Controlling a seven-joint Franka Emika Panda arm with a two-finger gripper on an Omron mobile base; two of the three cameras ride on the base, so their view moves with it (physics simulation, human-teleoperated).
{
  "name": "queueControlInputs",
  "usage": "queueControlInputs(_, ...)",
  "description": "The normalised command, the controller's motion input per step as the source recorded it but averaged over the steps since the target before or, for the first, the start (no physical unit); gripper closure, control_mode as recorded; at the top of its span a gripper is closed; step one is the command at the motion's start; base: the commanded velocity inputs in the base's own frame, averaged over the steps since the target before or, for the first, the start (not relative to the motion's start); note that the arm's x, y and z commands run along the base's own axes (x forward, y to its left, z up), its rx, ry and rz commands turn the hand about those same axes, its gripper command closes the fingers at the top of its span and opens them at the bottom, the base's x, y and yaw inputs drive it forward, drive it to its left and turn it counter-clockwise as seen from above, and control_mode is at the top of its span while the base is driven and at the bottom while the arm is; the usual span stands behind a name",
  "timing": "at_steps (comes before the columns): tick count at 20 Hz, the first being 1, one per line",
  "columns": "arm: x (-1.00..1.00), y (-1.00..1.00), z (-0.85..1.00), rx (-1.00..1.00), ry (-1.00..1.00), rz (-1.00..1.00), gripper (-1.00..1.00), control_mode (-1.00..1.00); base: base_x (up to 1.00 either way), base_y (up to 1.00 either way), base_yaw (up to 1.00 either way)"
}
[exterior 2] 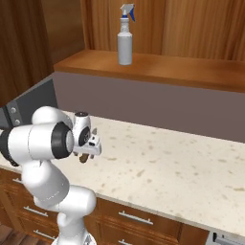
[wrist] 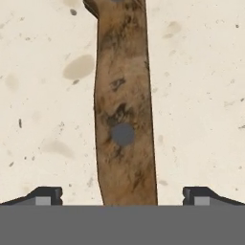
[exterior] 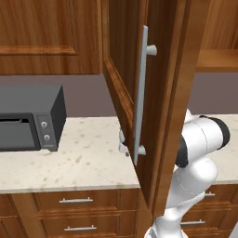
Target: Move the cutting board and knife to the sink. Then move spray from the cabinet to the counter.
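The knife's brown wooden handle [wrist: 125,110] lies on the speckled counter [wrist: 43,95], running up the middle of the hand view; its blade is out of frame. My gripper [wrist: 122,196] hovers just over it, open, with one fingertip [wrist: 48,195] on each side and clear of the wood. From the right base view the gripper [exterior 2: 88,148] points down near the counter's [exterior 2: 167,162] left part. The spray [exterior 2: 125,40] stands upright on the cabinet shelf [exterior 2: 182,69] above. The cutting board and the sink are out of view.
The cabinet door [exterior: 123,69] with its long silver handle [exterior: 142,93] hangs open over the counter [exterior: 83,158], hiding most of the gripper [exterior: 123,146]. A dark microwave [exterior: 28,118] sits at the left. Drawers [exterior: 76,201] run below the counter edge.
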Motion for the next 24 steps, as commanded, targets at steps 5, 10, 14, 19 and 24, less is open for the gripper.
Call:
queueControlInputs(5,0.09,0.18,-0.31,-0.03,0.0,0.0,-1.0,-1.0,0.0,0.0,0.0)
queueControlInputs(10,0.06,0.2,-0.37,-0.05,0.0,0.0,1.0,-1.0,0.0,0.0,0.0)
queueControlInputs(14,0.01,0.02,-0.11,0.0,0.0,0.0,1.0,-1.0,0.0,0.0,0.0)
queueControlInputs(19,-0.11,0.0,0.0,0.0,0.0,0.0,1.0,-1.0,0.0,0.0,0.0)
queueControlInputs(24,-0.38,-0.21,0.07,0.0,0.0,-0.05,1.0,-1.0,0.0,0.0,0.0)
